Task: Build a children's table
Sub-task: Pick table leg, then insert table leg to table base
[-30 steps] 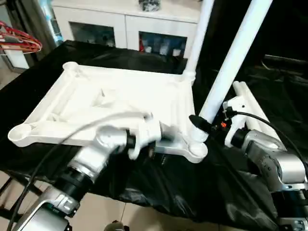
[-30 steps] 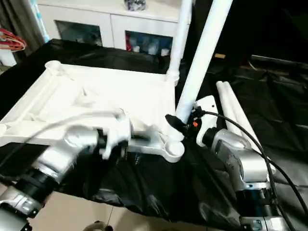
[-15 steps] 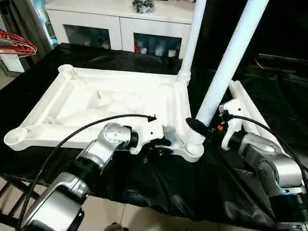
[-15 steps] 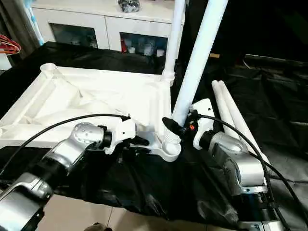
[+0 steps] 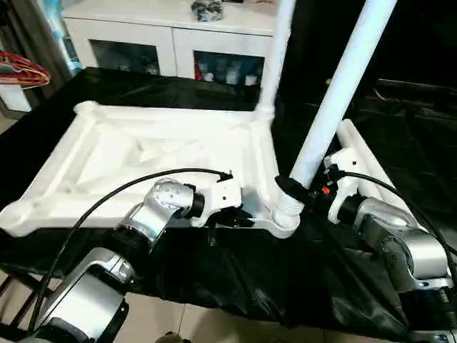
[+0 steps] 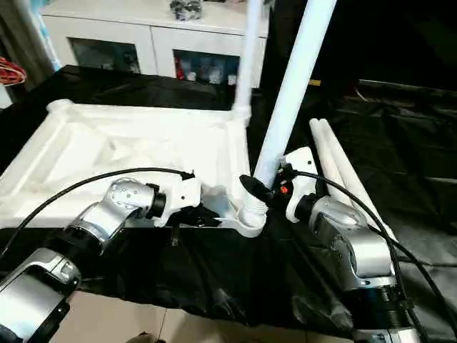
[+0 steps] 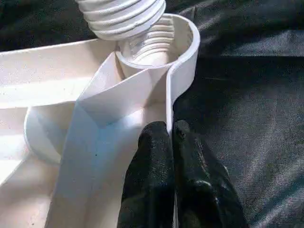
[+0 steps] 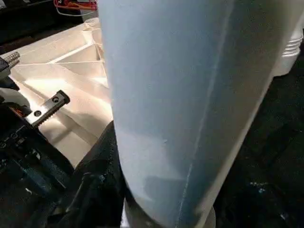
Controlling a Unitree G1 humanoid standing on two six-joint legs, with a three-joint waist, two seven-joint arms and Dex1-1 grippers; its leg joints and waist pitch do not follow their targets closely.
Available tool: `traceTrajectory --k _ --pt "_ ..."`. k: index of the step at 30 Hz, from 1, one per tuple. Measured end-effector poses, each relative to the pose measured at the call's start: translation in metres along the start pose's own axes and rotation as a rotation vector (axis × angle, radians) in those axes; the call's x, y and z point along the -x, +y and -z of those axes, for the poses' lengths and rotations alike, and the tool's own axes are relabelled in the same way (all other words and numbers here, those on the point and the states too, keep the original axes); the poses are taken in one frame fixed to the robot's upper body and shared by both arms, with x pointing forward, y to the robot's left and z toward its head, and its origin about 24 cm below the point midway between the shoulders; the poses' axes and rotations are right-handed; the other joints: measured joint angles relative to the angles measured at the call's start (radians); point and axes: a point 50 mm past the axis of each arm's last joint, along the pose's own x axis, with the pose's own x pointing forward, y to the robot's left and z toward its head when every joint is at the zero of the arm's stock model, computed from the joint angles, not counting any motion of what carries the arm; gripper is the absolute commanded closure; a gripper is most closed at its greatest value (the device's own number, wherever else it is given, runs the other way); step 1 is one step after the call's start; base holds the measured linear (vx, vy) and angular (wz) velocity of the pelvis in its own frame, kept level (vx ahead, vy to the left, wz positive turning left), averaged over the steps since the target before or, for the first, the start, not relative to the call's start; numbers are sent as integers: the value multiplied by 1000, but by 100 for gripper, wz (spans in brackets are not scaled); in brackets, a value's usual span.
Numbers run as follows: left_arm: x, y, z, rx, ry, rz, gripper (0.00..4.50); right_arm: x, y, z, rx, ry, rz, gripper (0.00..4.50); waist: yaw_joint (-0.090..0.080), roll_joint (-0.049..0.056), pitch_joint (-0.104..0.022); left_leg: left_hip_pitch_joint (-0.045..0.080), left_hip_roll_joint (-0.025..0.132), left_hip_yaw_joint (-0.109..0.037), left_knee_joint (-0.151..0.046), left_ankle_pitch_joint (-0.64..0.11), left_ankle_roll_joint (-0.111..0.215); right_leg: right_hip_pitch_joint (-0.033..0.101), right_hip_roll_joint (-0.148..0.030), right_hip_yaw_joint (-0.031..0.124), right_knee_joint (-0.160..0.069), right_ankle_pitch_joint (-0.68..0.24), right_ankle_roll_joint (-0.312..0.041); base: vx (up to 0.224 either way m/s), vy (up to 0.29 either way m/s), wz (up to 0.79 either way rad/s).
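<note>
The children's table top (image 5: pixel 143 150) lies upside down on a black cloth, white with a ribbed underside. One leg (image 5: pixel 275 50) stands in its far right corner socket. My right gripper (image 5: pixel 303 184) is shut on a second leg (image 5: pixel 335 93), which leans to the right. That leg's threaded end (image 7: pixel 121 14) sits at the mouth of the near right socket (image 7: pixel 183 42). My left gripper (image 7: pixel 171 130) is shut on the top's thin near rim, just beside that socket. In the right wrist view the held leg (image 8: pixel 190 95) stands close, with a black finger (image 8: pixel 102 161) against it.
Two spare legs (image 5: pixel 371 153) lie side by side on the black cloth to the right of the table top. A white cabinet with glass fronts (image 5: pixel 171 36) stands behind. A red wire object (image 5: pixel 21 68) shows at the far left. The cloth's front edge hangs above a tiled floor.
My left gripper has reached the top's near rim and shut on it. The held leg's lower end has settled at the near right socket. The camera has shifted a little.
</note>
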Motion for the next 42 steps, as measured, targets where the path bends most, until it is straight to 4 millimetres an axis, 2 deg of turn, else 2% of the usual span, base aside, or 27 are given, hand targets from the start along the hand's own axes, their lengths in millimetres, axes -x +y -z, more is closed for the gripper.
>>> traceTrajectory --k 6,10,17,24,30,42 --pt "3 2 1 1 27 7 450 1 -1 0 3 12 -22 259 -1 1 0 1 0 0 -1 0 0 0 0 0 0 1 -1 0 0 0" --pt "6 7 2 66 48 -26 450 1 -2 3 -6 24 -37 259 -3 2 -1 2 0 0 -1 0 0 0 0 0 0 -1 1 0 0 0" --pt "1 9 0 185 34 -150 450 -10 -3 4 -2 51 -51 259 -20 1 0 3 0 -1 0 0 0 -1 0 -1 -2 -1 1 0 0 0" --pt "-3 5 -3 173 12 -175 450 -25 -8 0 18 46 -43 259 -19 1 0 1 0 -1 0 0 0 -1 0 -1 -2 0 1 0 0 0" --pt "-4 0 -5 143 7 -170 450 -31 -9 1 21 56 -53 259 -9 1 0 0 0 0 -2 0 0 -2 0 -1 -2 1 -2 0 0 0" --pt "-4 -1 -6 183 0 -181 450 -33 -13 5 -24 35 -71 260 -10 0 0 0 0 0 -4 0 0 -2 0 -1 -3 0 -1 0 0 0"
